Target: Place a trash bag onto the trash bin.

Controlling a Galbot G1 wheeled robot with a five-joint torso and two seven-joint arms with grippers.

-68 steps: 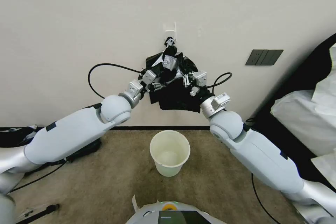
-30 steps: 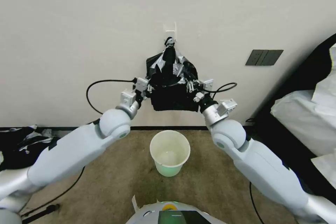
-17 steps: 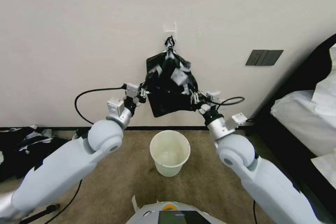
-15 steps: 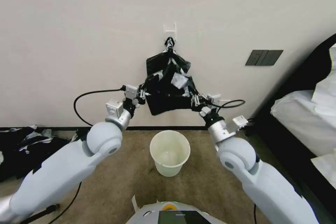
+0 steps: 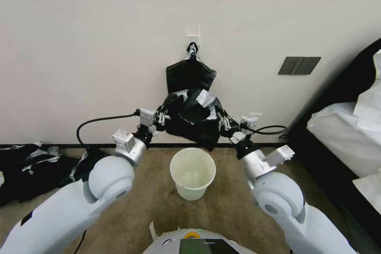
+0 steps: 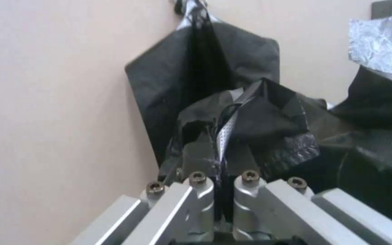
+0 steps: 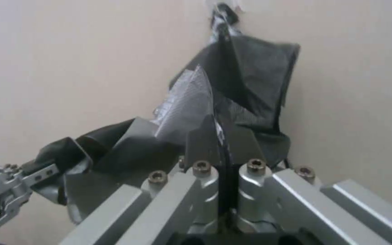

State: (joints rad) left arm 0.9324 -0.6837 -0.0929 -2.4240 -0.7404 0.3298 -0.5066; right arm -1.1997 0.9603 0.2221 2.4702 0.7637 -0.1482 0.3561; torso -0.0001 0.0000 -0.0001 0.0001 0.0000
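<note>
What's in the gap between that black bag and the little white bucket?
Nothing. In the head view, only bare wall and carpet separate the trash bag from the trash bin.

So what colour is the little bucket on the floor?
Creamy white; the bucket shows best in the head view.

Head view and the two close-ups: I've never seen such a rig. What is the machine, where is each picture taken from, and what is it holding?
It is a wheeled robot with two arms. The wide picture comes from its head, looking down; the close-ups come from cameras on each wrist. The left gripper and the right gripper each pinch one side of the trash bag, a thin black film, above the trash bin, a cream bucket on the carpet. The bag is not yet on the bin. Behind it, a flat bundle of bags hangs on a wall hook.
</note>
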